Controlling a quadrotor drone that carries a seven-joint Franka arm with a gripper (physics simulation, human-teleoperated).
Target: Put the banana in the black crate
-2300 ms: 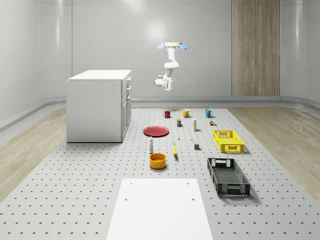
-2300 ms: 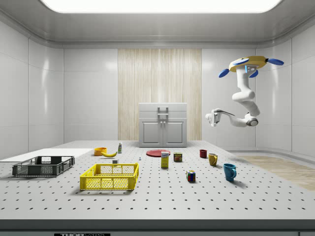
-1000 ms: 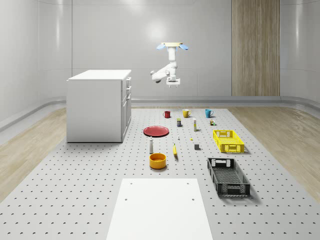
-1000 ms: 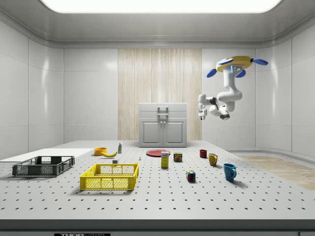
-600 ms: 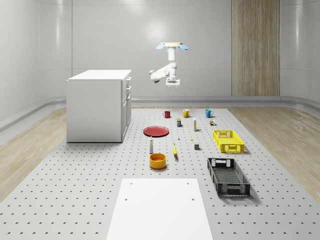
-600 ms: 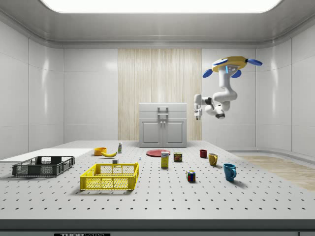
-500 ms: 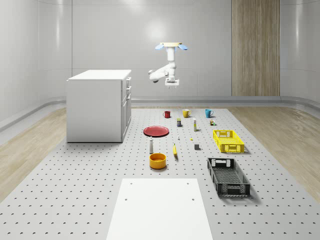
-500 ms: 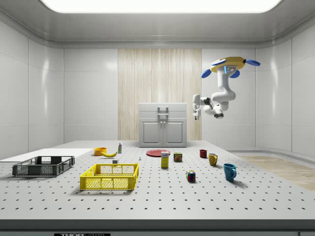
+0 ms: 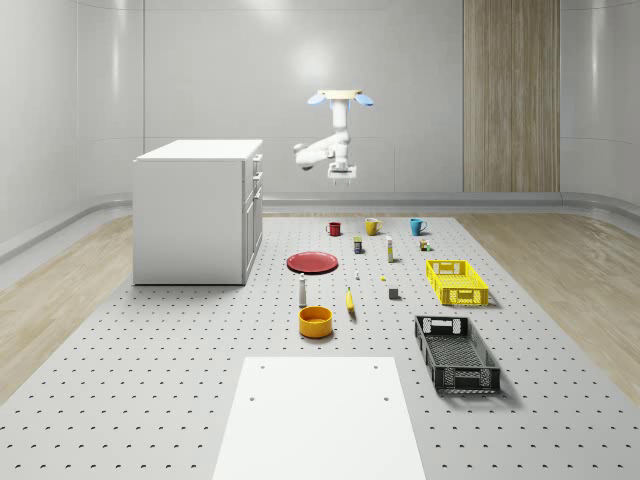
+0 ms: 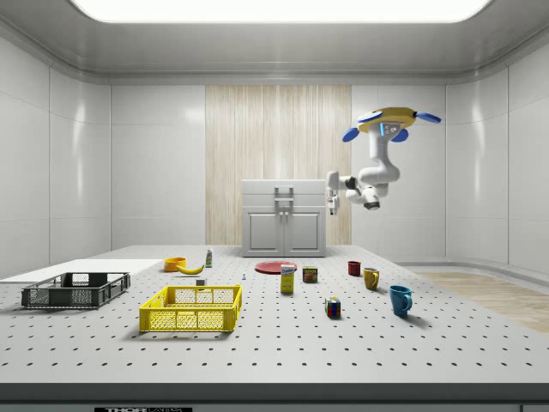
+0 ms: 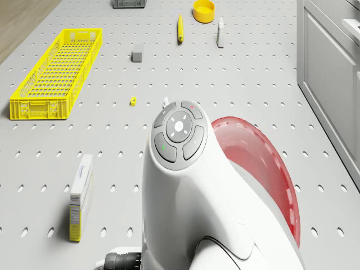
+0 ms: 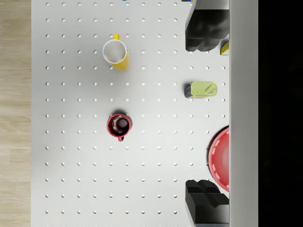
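The drone [image 10: 390, 118] hovers high over the tabletop's [image 9: 180, 380] far end, gripper [image 12: 207, 120] spread wide and empty above the red mug [image 12: 119, 126]. The black crate [image 9: 456, 354] sits well apart from the banana [image 9: 350, 300], beside the yellow crate.

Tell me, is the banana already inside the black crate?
No, the banana lies on the table beside the orange bowl, apart from the black crate.
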